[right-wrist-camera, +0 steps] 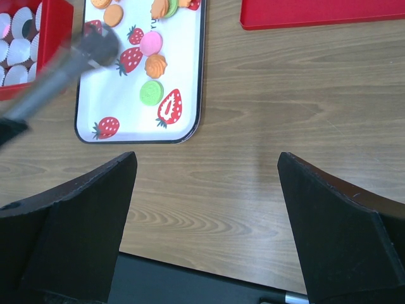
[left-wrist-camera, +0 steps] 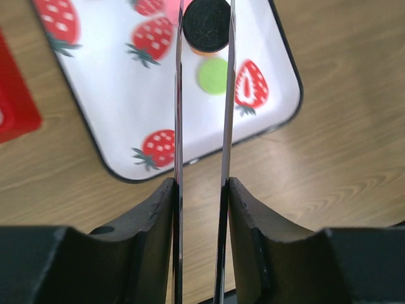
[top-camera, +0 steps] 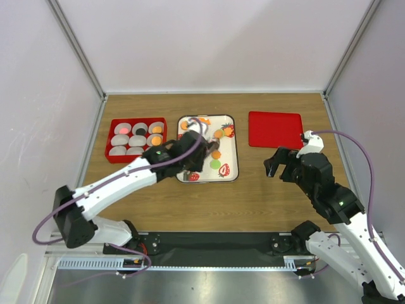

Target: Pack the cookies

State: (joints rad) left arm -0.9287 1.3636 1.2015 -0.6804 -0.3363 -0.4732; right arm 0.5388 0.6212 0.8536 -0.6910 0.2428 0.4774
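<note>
A white strawberry-print tray (top-camera: 233,174) holds loose cookies: an orange one (top-camera: 216,154), a green one (right-wrist-camera: 151,92), a pink one (right-wrist-camera: 151,42), and several more orange ones at its far end. My left gripper (left-wrist-camera: 201,187) hangs over the tray's near part, shut on a pair of thin metal tongs (left-wrist-camera: 179,95). The tong tips pinch a black cookie (left-wrist-camera: 206,24) above the tray. My right gripper (right-wrist-camera: 207,164) stands wide open over bare wood to the right of the tray, with nothing between its fingers.
A red box (top-camera: 114,123) with pale paper cups sits left of the tray; some cups hold a cookie. A flat red lid (top-camera: 275,128) lies at the back right. Grey walls close in the table on three sides.
</note>
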